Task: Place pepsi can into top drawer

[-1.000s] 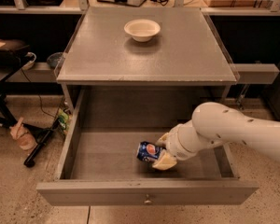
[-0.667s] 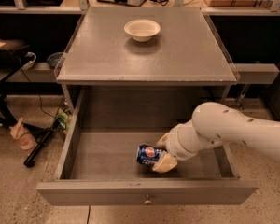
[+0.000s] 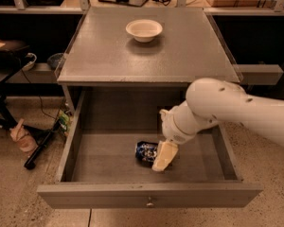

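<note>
Camera view, single frame.
- Grey cabinet (image 3: 180, 56): centre of frame, flat top.
- White bowl (image 3: 144, 30): upright on the cabinet top, upper centre.
- Top drawer (image 3: 109, 162): pulled fully out below the cabinet top, filling the lower middle of the frame; its brass knob (image 3: 150, 203) is at the centre of the front panel.
- Pepsi can (image 3: 146, 151): lying on its side on the drawer floor, lower centre, near the front panel.
- White arm (image 3: 227, 103): enters from the right edge and bends down into the drawer.
- Gripper (image 3: 161, 159): low in the drawer at the can's right end, apparently touching it; jaws fully open.
</note>
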Motion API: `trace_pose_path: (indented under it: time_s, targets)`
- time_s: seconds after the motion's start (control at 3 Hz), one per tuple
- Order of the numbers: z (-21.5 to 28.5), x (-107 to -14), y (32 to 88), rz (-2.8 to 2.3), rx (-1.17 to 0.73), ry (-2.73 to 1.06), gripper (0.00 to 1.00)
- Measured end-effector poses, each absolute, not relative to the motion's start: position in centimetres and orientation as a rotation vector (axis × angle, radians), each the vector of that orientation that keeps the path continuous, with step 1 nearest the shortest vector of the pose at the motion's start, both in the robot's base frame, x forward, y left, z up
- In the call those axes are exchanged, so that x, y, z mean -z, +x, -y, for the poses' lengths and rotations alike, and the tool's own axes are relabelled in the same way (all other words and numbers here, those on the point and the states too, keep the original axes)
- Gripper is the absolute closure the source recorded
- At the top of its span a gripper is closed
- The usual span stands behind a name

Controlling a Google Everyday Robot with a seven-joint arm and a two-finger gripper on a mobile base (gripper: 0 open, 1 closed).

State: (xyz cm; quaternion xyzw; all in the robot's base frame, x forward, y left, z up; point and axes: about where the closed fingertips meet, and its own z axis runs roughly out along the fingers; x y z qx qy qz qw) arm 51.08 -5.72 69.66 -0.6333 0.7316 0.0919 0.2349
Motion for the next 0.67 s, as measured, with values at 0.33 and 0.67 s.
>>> trace_pose_path:
  time_s: [0.33, 0.67]
  targets:
    - [3.86, -74.14, 52.71, -1.968, -0.211, -1.782, 0.00]
    - [3.86, -74.14, 52.71, -1.968, -0.211, -1.782, 0.00]
